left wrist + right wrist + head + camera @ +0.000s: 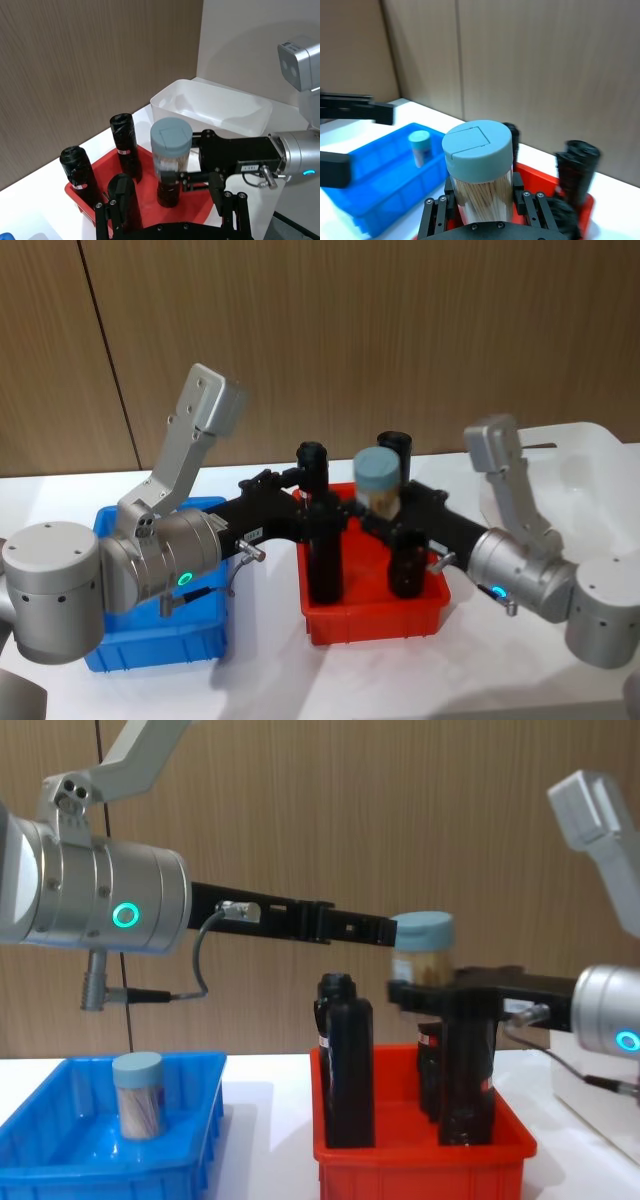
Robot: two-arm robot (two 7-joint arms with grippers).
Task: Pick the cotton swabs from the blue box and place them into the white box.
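A cotton swabs jar [378, 480] with a pale blue-grey lid hangs above the red bin, and my right gripper [397, 517] is shut on its clear body [481, 192]. My left gripper [171, 201] faces it from the other side, open, its fingers [372, 930] spread short of the jar at lid height without gripping. A second cotton swabs jar [138, 1095] stands upright in the blue box [150, 648] at the left. The white box [592, 455] sits at the far right behind my right arm.
A red bin [375, 618] in the middle holds several tall black bottles [322, 540] directly under the held jar. A wooden wall stands close behind the white table.
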